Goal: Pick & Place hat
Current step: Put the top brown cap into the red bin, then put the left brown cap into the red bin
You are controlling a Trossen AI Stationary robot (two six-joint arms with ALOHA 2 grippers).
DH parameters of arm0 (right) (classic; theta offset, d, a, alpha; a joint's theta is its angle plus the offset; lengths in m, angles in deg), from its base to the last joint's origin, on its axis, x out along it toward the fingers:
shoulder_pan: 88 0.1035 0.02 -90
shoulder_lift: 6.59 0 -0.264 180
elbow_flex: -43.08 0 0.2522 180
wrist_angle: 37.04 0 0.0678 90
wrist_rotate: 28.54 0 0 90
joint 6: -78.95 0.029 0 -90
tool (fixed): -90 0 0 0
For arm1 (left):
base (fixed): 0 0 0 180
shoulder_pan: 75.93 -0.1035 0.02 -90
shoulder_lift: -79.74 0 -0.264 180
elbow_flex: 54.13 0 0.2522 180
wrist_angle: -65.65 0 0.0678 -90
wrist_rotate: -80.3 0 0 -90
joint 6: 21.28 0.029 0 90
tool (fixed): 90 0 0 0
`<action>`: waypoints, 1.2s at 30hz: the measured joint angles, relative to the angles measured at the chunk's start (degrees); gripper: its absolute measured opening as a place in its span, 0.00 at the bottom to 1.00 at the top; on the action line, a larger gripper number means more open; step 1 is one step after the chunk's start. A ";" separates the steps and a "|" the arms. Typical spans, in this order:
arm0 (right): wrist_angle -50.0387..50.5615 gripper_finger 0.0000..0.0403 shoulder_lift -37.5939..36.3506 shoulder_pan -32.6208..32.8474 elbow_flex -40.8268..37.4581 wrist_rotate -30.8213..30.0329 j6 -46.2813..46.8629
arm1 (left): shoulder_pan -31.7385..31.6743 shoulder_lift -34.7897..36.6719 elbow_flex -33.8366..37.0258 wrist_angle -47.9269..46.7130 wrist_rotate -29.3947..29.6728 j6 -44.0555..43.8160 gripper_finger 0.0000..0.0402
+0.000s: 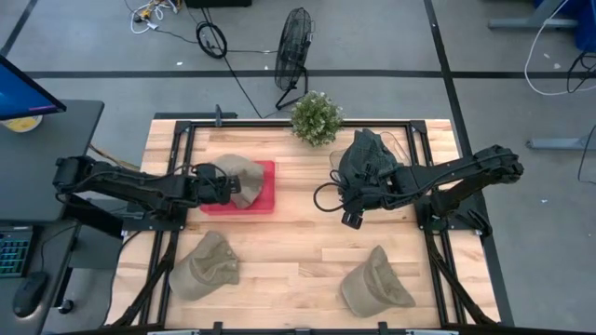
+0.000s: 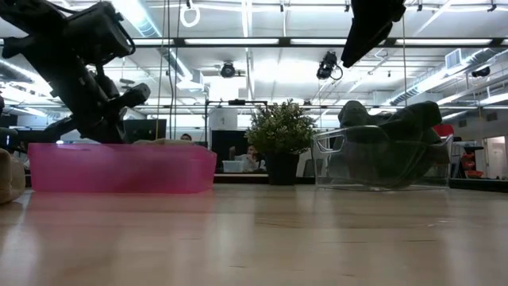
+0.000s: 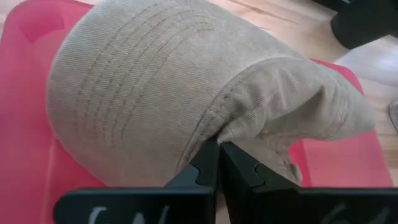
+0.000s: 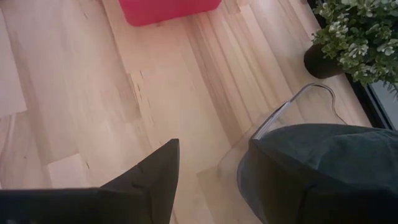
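A tan cap [image 1: 240,179] lies over the red tray [image 1: 265,200] at the table's left middle. It also shows in the left wrist view [image 3: 155,81], and its top just clears the tray's rim in the low view [image 2: 159,142]. My left gripper [image 3: 217,163] is shut on the cap. My right gripper [image 4: 208,180] is open and empty. It hangs high beside the clear bin [image 2: 381,159], which holds dark hats [image 1: 365,154]. Two more tan caps [image 1: 205,265] [image 1: 374,281] lie near the front edge. My left gripper pinches the tan cap where the stitched brim meets the crown [image 3: 219,132], between its two shut fingers. The fingers come from the table's left, slanting down. The cap sits low in the red tray [image 3: 25,155], brim to one side and crown to the other.
A potted plant [image 1: 317,116] stands at the far edge, between the tray and the bin. The bare wood of the middle of the table [image 1: 298,242] lies between the two arms. A black cable [image 1: 326,195] loops beside the right gripper.
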 joint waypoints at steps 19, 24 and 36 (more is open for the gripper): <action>0.45 0.49 0.00 0.19 0.00 3.63 -0.02 | 1.07 0.17 -2.59 8.19 -3.84 17.59 0.22; 0.44 0.49 0.00 0.19 0.00 3.63 0.00 | 2.54 0.61 -8.67 8.23 -9.47 30.05 0.23; 0.42 0.49 0.00 0.19 0.00 3.56 0.00 | 12.16 0.61 -19.81 1.39 -30.26 37.93 0.22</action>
